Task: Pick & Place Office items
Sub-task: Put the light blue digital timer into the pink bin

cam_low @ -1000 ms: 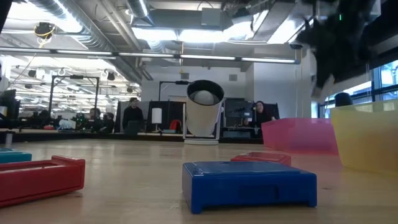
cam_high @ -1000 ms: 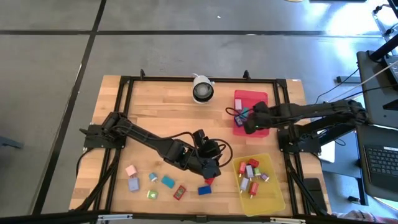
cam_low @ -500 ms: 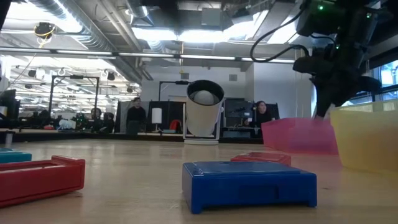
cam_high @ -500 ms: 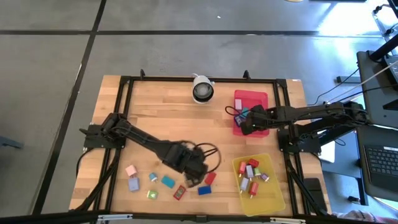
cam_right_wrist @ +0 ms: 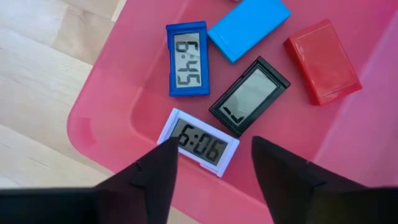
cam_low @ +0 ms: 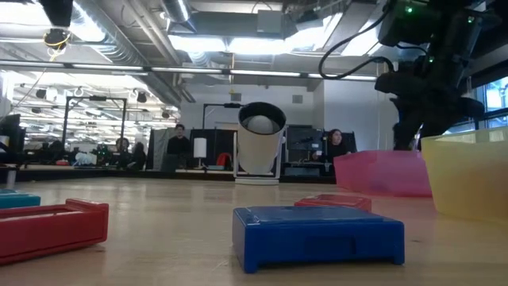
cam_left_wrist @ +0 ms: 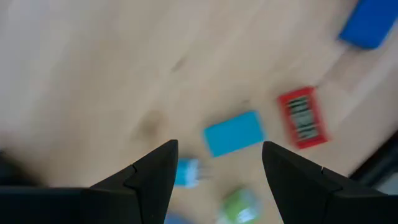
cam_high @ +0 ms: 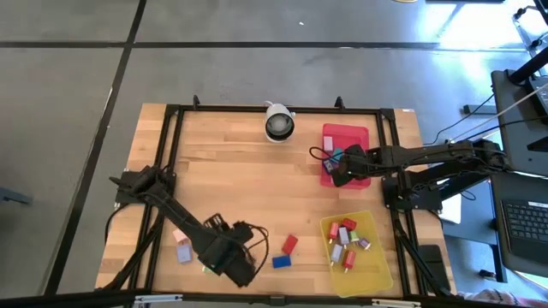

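My left gripper hangs open over loose office items near the table's front left edge: a teal block, a red labelled block, a green one and a blue one. In the high view the left gripper covers some of them. A red block and the blue block lie flat beside it. My right gripper is open above the red tray, over a white-framed clock that lies flat in it.
The red tray also holds a blue-framed clock, a black one, a teal block and a red block. A yellow tray with several items stands near right. A white camera stands at the far edge. Pink and lilac blocks lie near left.
My left gripper has swung from beside the red and blue blocks toward the table's near left edge, and now stands over the teal and green items. My right gripper has come down a little over the red tray.
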Robot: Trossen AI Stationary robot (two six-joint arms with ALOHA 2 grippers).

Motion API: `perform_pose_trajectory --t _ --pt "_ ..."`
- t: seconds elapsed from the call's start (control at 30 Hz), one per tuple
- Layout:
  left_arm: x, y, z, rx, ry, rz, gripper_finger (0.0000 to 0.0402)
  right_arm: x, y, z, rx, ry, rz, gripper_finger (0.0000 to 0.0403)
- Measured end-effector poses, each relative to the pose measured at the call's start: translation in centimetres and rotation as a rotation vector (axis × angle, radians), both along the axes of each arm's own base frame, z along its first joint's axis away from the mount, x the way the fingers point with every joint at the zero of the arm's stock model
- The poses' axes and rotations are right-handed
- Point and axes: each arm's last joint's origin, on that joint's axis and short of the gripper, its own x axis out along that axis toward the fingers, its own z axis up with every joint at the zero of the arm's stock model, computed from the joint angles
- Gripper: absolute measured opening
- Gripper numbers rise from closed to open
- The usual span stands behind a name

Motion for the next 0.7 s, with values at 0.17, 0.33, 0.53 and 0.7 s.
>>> perform_pose_trajectory --t 0.17,0.33,0.53,0.7 --pt "0.1 -2.2 -0.9 -0.071 -0.101 -0.114 0.0231 0.0 0.1 0.0 0.043 -0.001 0.022 0.025" --pt "-0.9 -3.7 -2.1 -0.026 -0.061 -0.452 0.0231 0.0 0.3 0.0 0.085 0.005 0.08 0.0271" --pt "-1.9 -3.3 -4.5 0.073 0.089 -0.77 0.0231 0.1 0.6 0.0 0.121 -0.011 0.093 0.0276" --pt "-2.2 -2.0 -7.1 -0.002 0.226 -0.849 0.0231 0.8 1.3 0.3 0.132 -0.091 0.116 0.0277"
